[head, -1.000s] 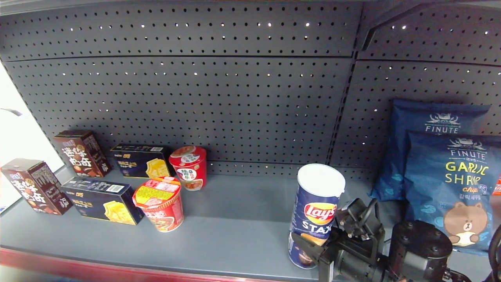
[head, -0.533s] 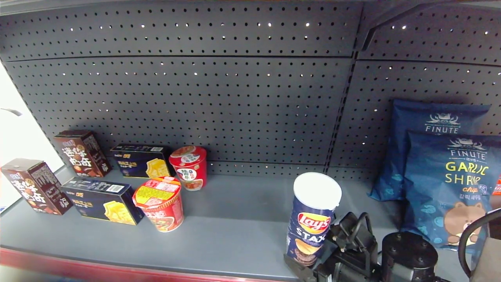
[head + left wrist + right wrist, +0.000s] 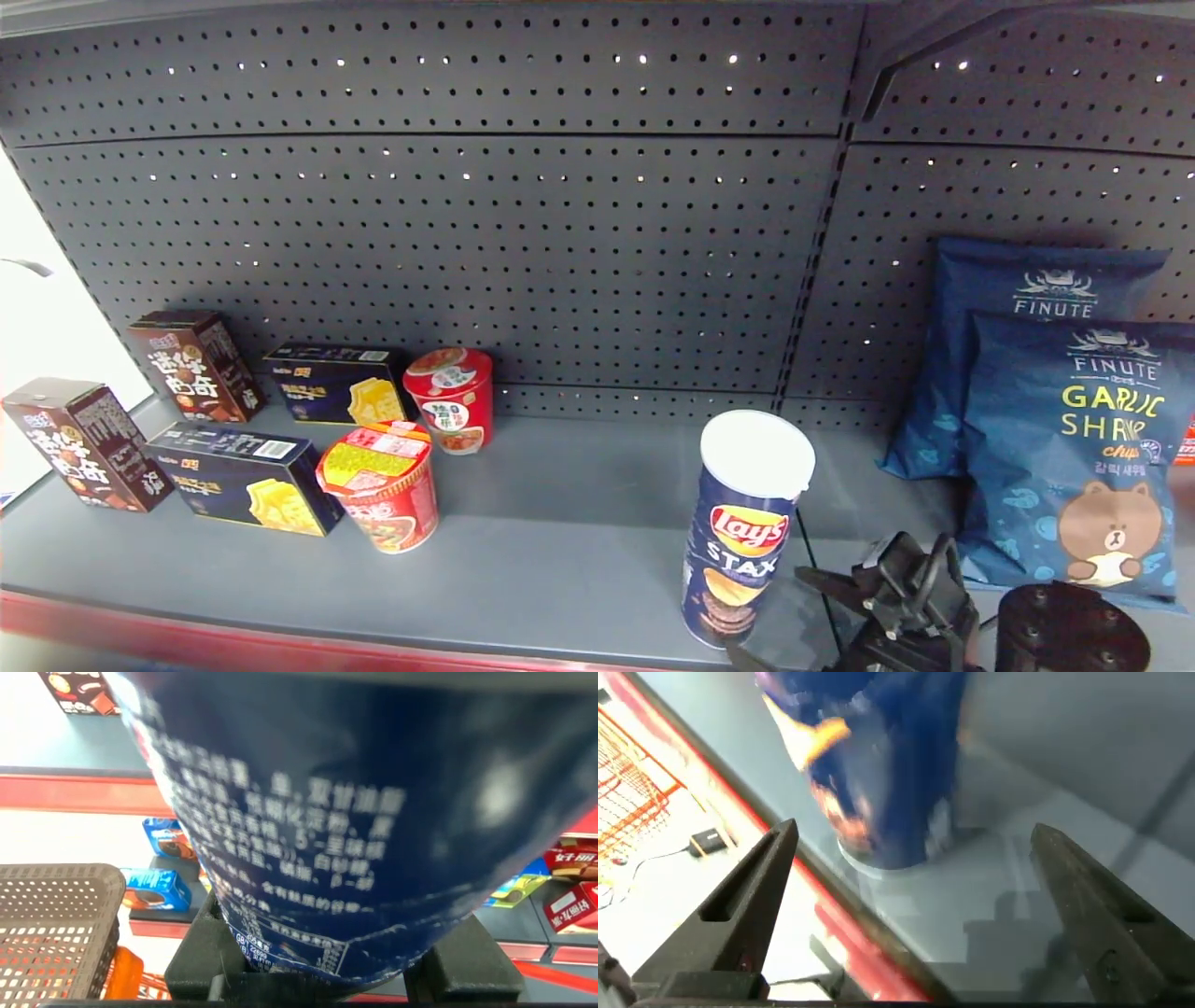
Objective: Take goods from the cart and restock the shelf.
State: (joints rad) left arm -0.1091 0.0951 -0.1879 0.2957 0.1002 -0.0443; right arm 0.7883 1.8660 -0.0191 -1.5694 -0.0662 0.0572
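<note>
your right gripper (image 3: 912, 831) has its jaws spread wide with nothing in them. both fingers stand apart from the chips can (image 3: 747, 532), which lies just ahead of the open gap and toward the robot's left. the can stands upright on the shelf (image 3: 579, 560), long axis vertical, white lid up, close to the front edge and right of the middle. it looks placed, so clear that arm without brushing it, as a tall can that near the lip would tip easily.

your left gripper (image 3: 336, 952) appears clamped on a blue pack (image 3: 355, 812) that crowds its camera, with the cart basket (image 3: 56, 924) below it. i judge this to be the next item to shelve, which puts the coming move on the left arm.

the bare stretch of shelf between the can and the two red noodle cups (image 3: 383, 485) looks like the readiest slot. dark snack boxes (image 3: 243, 476) fill the left end, and blue snack bags (image 3: 1064, 448) lean on the back panel at the right end.
</note>
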